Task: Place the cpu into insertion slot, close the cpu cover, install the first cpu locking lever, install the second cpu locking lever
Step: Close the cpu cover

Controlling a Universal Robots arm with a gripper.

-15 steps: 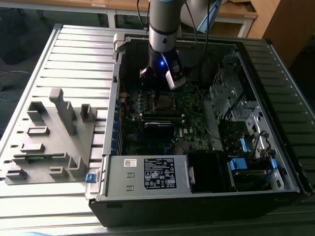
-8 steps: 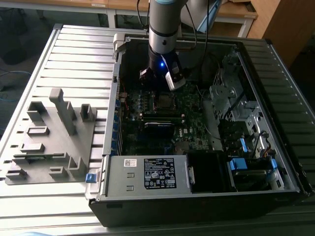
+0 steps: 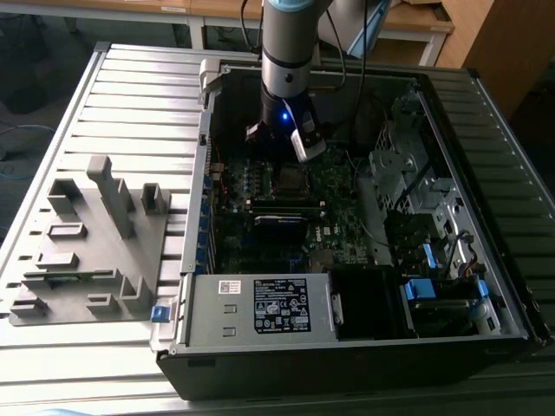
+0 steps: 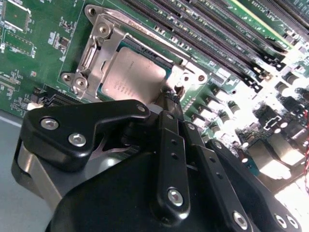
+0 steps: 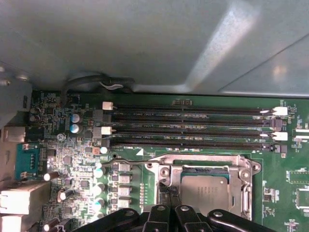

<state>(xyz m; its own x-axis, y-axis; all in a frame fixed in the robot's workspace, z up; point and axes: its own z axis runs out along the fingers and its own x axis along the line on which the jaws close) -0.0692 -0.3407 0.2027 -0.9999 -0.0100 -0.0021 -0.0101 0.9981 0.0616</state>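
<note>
The cpu [image 4: 131, 77] [image 5: 205, 188], a grey-silver square, lies in the insertion slot [image 3: 289, 179] on the green board. The silver cpu cover [image 4: 103, 46] [image 5: 237, 168] lies flat around it, and the chip's top shows through its window. A thin wire locking lever [image 5: 126, 160] runs beside the socket, off toward the capacitors. My gripper [image 4: 169, 96] [image 5: 169, 193] [image 3: 289, 156] hangs low over the socket. Its black fingers are pressed together, with their tips at the socket's edge beside the chip. I see nothing held between them.
Long black memory slots [image 5: 193, 128] [image 4: 217, 38] run beside the socket. The open case has a metal wall [image 5: 145, 43] close by, a power supply [image 3: 260, 308] at the front and a drive cage [image 3: 408, 182] at the exterior view's right. A grey fixture [image 3: 87, 234] stands outside the case.
</note>
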